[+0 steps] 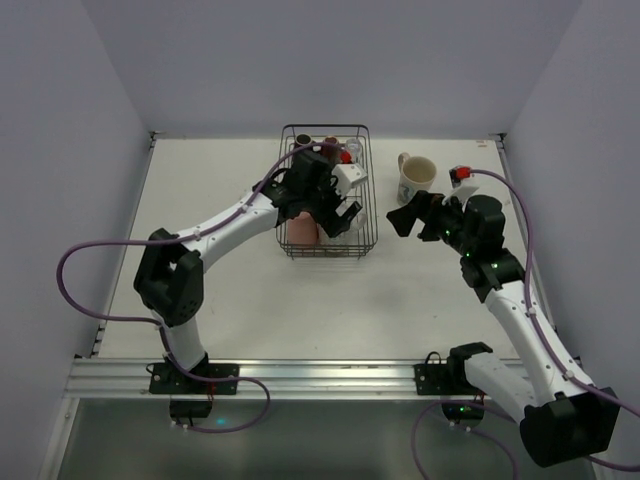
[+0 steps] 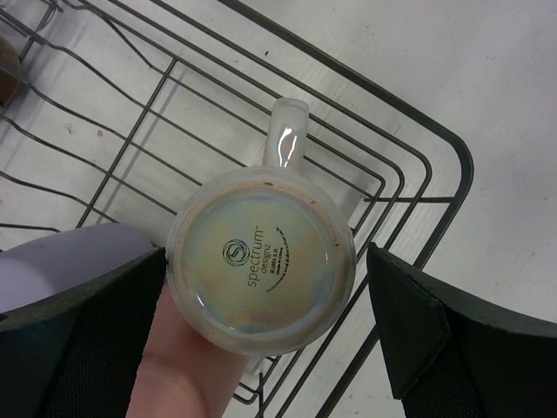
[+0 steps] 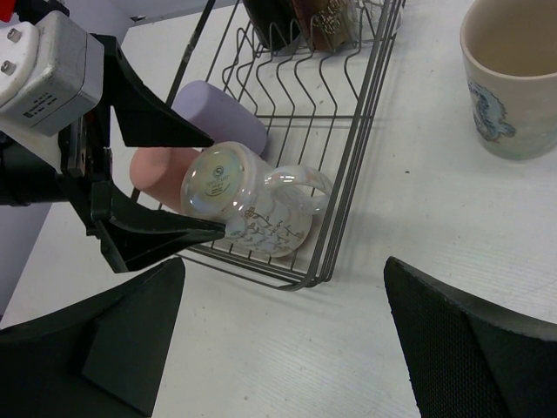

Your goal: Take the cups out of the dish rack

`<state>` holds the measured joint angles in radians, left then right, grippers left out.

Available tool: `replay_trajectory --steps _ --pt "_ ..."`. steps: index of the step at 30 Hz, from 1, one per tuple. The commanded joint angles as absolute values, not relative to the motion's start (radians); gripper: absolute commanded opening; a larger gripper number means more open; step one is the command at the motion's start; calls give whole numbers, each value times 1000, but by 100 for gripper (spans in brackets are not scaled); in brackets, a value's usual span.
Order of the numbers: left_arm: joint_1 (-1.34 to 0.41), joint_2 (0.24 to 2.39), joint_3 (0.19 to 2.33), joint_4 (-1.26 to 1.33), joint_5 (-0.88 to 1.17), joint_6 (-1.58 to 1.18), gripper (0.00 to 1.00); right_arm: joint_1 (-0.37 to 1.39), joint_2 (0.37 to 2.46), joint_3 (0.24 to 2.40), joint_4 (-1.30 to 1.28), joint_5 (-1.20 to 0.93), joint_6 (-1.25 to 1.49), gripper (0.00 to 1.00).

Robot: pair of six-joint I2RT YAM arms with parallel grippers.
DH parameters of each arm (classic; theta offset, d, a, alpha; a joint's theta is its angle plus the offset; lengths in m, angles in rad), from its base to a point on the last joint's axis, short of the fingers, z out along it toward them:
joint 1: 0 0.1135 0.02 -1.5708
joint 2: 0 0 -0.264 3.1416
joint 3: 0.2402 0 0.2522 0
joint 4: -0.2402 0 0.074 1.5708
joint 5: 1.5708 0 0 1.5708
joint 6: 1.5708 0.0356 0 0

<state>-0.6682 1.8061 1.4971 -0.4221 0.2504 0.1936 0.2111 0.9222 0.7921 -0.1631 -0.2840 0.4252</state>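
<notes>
The black wire dish rack (image 1: 365,200) stands mid-table. In it, a clear iridescent glass mug (image 2: 261,261) lies on its side with its base towards the left wrist camera and its handle (image 2: 287,144) away. A pink tumbler (image 2: 187,366) and a lavender tumbler (image 2: 61,261) lie beside it. My left gripper (image 1: 335,215) is open, with its fingers (image 2: 435,331) on either side of the glass mug's base, close to it. Dark mugs (image 3: 287,17) stand at the rack's far end. My right gripper (image 1: 415,215) is open and empty over the table, right of the rack.
A cream printed mug (image 1: 415,178) stands upright on the table right of the rack; it also shows in the right wrist view (image 3: 513,78). The rack's near right corner rim (image 3: 335,252) lies just ahead of my right gripper. White walls enclose the table.
</notes>
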Motion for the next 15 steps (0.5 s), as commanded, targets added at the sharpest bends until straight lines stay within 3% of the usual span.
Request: replay_trajectory --steps 1,15 --pt "-661 1752 1470 -385 218 176 100 213 923 805 -127 -314 414 99" --pt "-652 1832 1443 -341 248 147 100 212 913 773 -109 -336 423 99"
